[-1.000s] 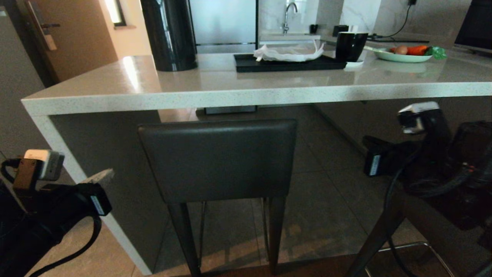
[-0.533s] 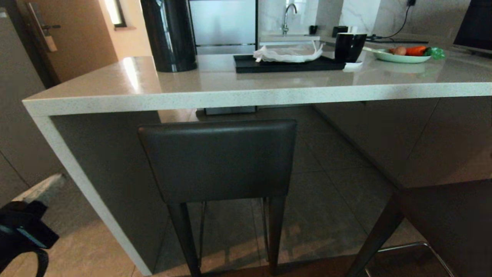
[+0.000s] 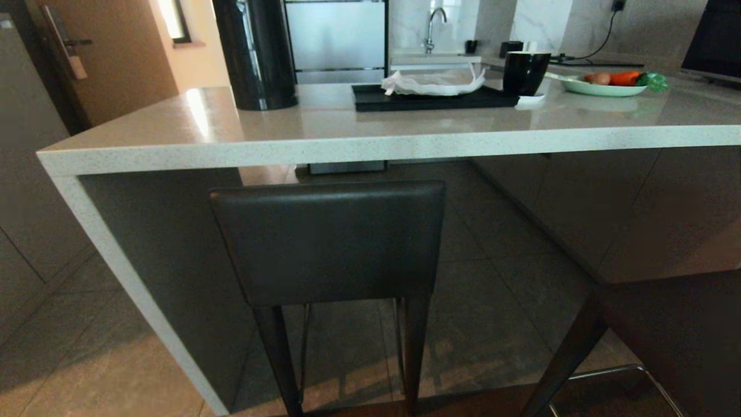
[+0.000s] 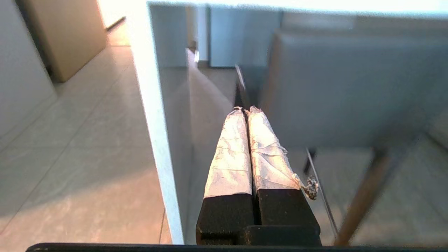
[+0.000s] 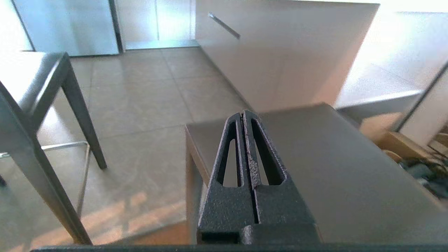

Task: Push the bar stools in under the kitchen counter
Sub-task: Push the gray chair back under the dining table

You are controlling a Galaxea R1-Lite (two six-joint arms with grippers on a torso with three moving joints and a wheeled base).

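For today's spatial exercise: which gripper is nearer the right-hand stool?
Right. The right gripper hangs over that stool's seat; the left gripper faces the other stool, beside the counter's end leg.

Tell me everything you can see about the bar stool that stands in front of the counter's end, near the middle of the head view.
The bar stool has a low rectangular backrest in dark grey, leather-like material with rounded corners. Slim dark legs run down from under it, with thin metal rods between them. It stands upright on the tiled floor, its backrest facing the camera, just below the thick edge of the kitchen counter and beside the counter's slab end leg. Its seat is hidden behind the backrest. Neither gripper touches it.
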